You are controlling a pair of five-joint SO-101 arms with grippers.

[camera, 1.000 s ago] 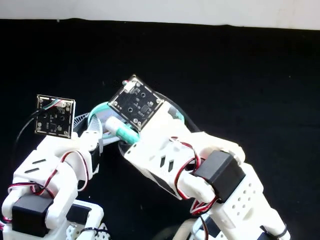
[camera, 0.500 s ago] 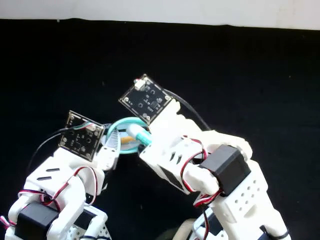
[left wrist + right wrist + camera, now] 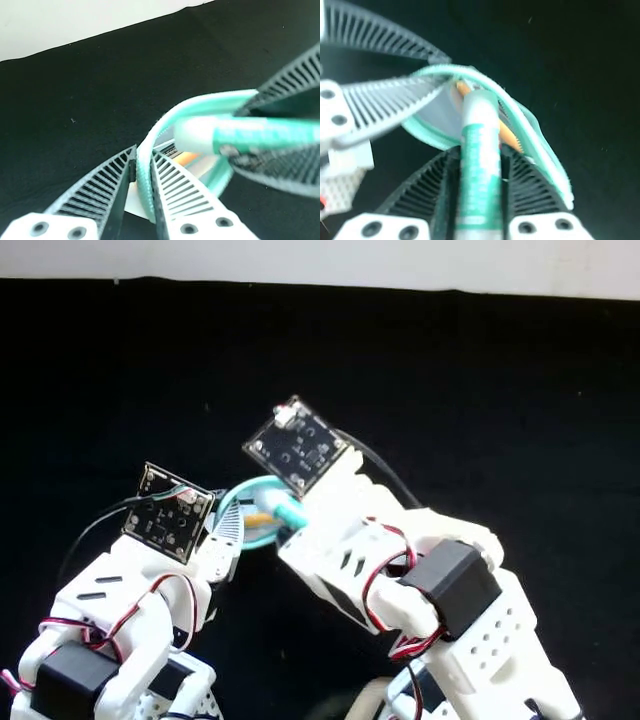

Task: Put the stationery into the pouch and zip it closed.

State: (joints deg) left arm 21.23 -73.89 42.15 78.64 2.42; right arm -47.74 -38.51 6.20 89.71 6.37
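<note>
The mint-rimmed pouch [image 3: 236, 502] is held open between the two arms. My left gripper [image 3: 143, 156] is shut on the pouch's rim [image 3: 200, 104]; in the high view it [image 3: 226, 532] sits at the rim's left side. My right gripper [image 3: 480, 155] is opening around a teal and white glue stick [image 3: 479, 150], whose tip points into the pouch mouth [image 3: 440, 117]. An orange pencil [image 3: 509, 134] lies inside the pouch. In the high view the glue stick [image 3: 288, 512] crosses the rim on the right, beside the orange pencil [image 3: 258, 521].
A black cloth [image 3: 480, 390] covers the table, with a white wall edge along the back [image 3: 400, 265]. The right arm's body [image 3: 440, 590] covers the near middle of the table. The left arm's base [image 3: 90, 650] stands at the near left.
The left arm has swung right and nearer, bringing the pouch rim with it. The right gripper with the glue stick has shifted slightly right over the pouch mouth.
</note>
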